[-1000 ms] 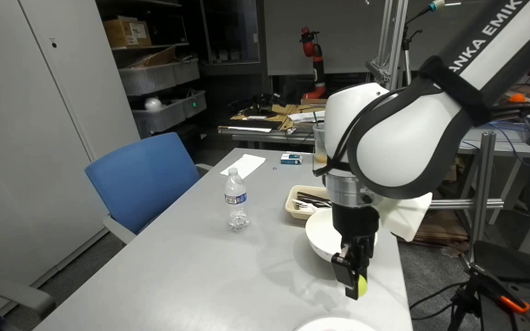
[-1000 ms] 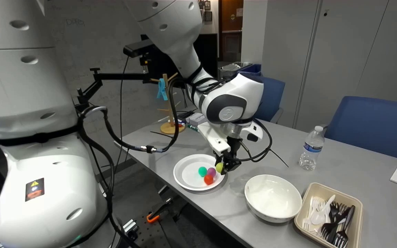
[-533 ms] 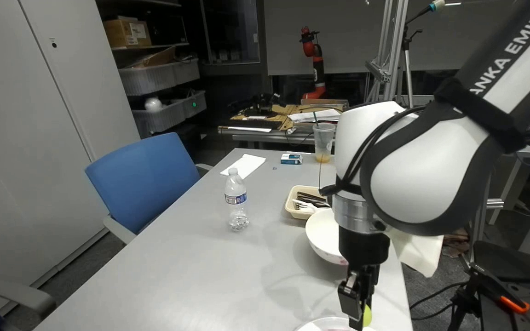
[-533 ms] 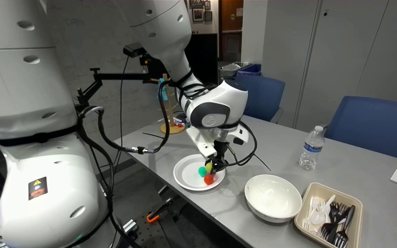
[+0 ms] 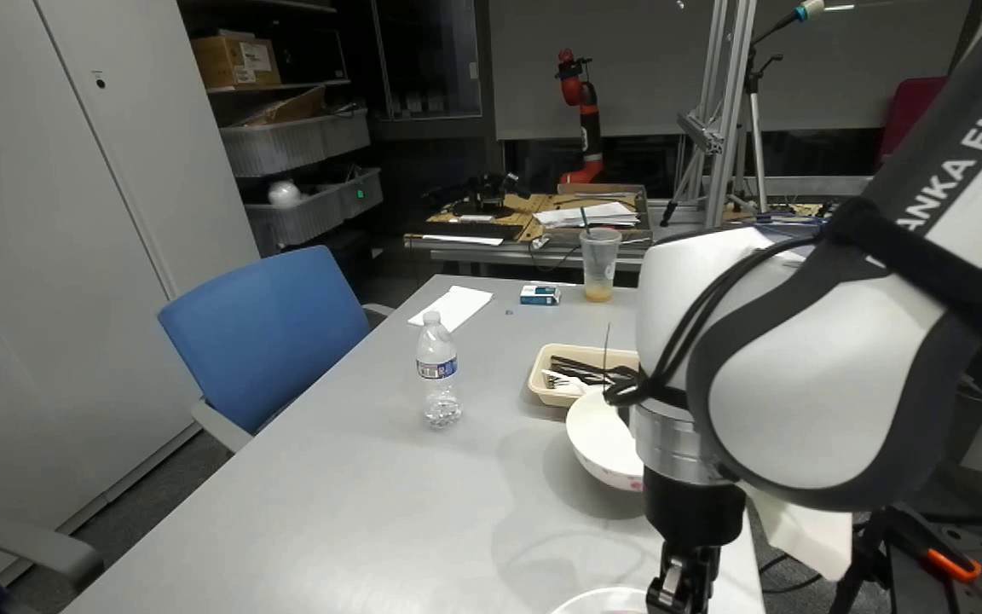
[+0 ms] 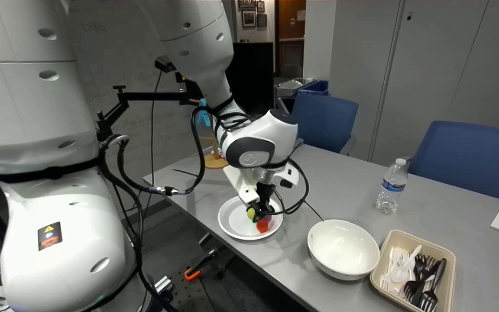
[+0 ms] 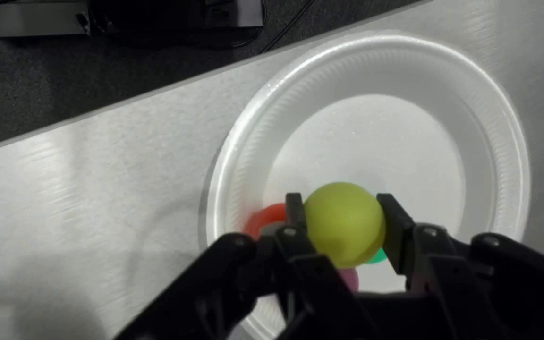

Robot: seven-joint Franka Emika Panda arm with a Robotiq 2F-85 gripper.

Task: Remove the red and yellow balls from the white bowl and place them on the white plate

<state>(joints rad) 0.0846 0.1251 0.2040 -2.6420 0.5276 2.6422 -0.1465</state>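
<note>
My gripper (image 7: 341,208) is shut on the yellow ball (image 7: 345,224), with a finger on each side of it. The ball also shows in an exterior view (image 6: 251,213), low over the white plate (image 6: 231,219). Whether it touches the plate or other balls, I cannot tell. The red ball (image 6: 262,226) lies on the plate; in the wrist view it (image 7: 265,218) is partly hidden behind a finger. The plate (image 7: 371,137) fills much of the wrist view. The white bowl (image 6: 332,269) stands on the table beside the plate, and no ball shows in it. In an exterior view the fingertips are cut off below.
A purple ball (image 7: 349,278) and a green ball (image 7: 377,256) lie on the plate, mostly hidden under the yellow ball and gripper. A cutlery tray (image 6: 446,277) stands beyond the bowl. A water bottle (image 6: 391,186) stands farther back. The plate sits near the table edge (image 7: 168,87).
My gripper, still holding the yellow ball, has moved from beside the plate's rim to over the plate and lower. The bowl, plate and red ball have not moved.
</note>
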